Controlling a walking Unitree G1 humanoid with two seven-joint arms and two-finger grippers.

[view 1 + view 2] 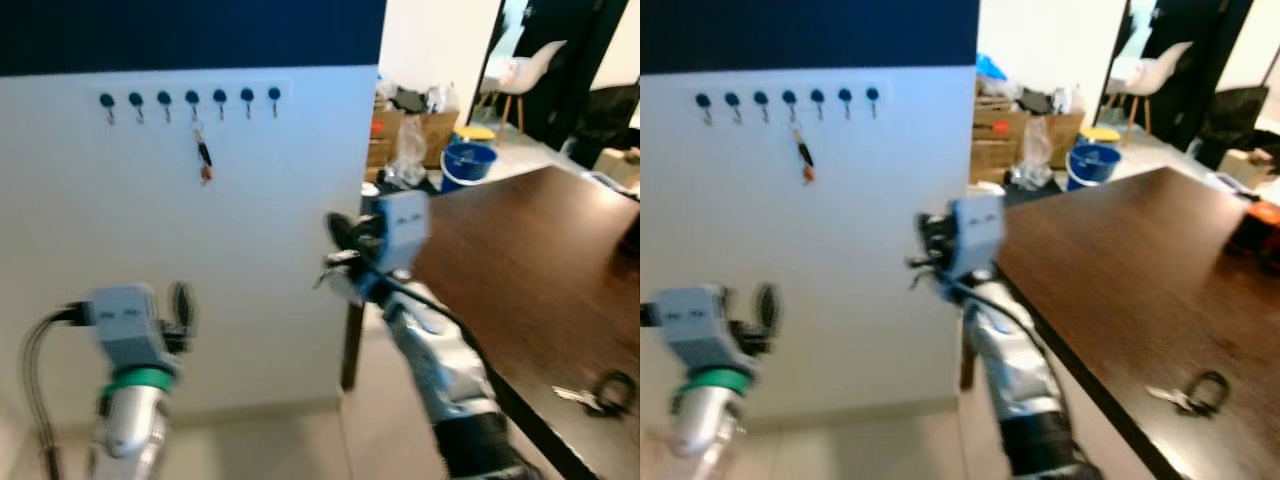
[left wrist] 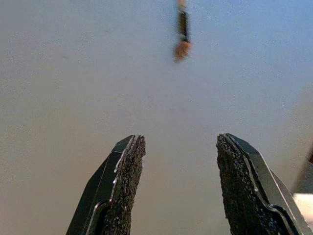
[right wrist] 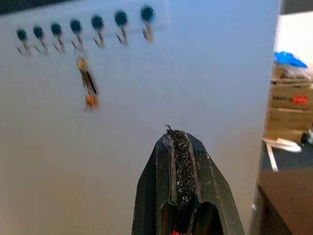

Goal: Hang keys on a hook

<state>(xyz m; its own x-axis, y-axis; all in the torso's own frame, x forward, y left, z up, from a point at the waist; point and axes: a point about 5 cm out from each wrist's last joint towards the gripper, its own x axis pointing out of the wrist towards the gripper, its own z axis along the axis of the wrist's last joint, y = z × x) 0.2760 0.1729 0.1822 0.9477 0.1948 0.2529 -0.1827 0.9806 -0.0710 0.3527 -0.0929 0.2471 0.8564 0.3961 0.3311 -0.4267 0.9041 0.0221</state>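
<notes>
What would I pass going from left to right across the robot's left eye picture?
Left gripper → dark keys hanging from a hook on the white wall → right gripper → blue plastic bucket → second bunch of keys lying on the dark brown wooden table.

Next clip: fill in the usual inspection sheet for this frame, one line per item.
Surface: dark wooden table on the robot's right; white wall panel ahead.
Job's things: a row of seven hooks on the panel; one key set hangs from the fourth hook from the left; a second key bunch lies on the table.
Clutter: an orange-red object at the far right edge of the table.
Grippers: left tool open, empty, facing the panel; right tool shut, raised beside the table edge.
Cables: black cable looping at the left arm.
Surroundings: cardboard boxes, blue bucket, white chair behind.
</notes>
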